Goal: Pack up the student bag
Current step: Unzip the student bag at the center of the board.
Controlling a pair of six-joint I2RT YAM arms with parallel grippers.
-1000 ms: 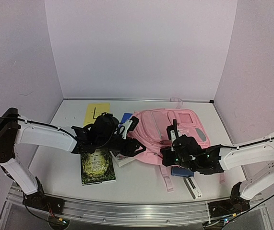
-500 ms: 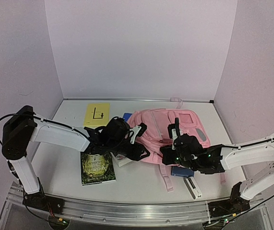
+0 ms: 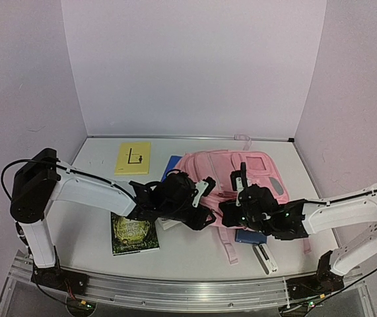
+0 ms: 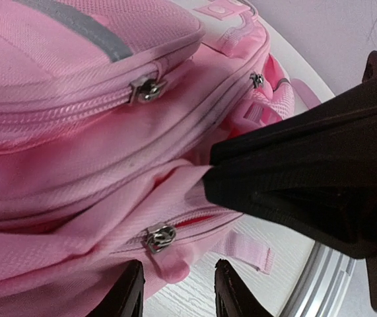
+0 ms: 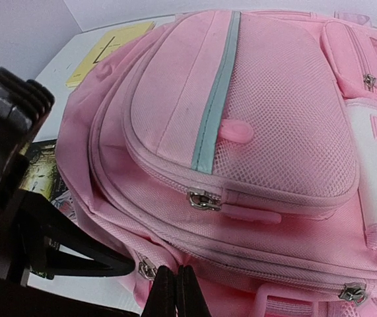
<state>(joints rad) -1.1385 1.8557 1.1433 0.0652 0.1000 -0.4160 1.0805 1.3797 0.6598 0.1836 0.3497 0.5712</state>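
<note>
The student bag (image 3: 244,175) is a pink backpack lying flat at centre right, front pockets up. My left gripper (image 3: 205,215) is open at the bag's near left edge. In the left wrist view its fingertips (image 4: 130,290) stand either side of a pink zipper pull tab (image 4: 170,265) below a metal slider (image 4: 160,236), apart from it. A thin magenta slit shows beside the slider. My right gripper (image 3: 225,211) is shut, pinching the bag's fabric (image 5: 195,247) right next to that zipper. The right gripper also shows in the left wrist view (image 4: 209,179).
A green book (image 3: 134,234) lies near the front left. A yellow booklet (image 3: 133,157) and a blue book (image 3: 172,163) lie behind the left arm. A blue item (image 3: 247,236) and a white-and-black object (image 3: 265,257) lie under the right arm. A bag strap (image 3: 230,246) trails forward.
My left gripper has moved right along the bag's near edge until it is next to the right gripper. The right gripper has stayed in place on the bag.
</note>
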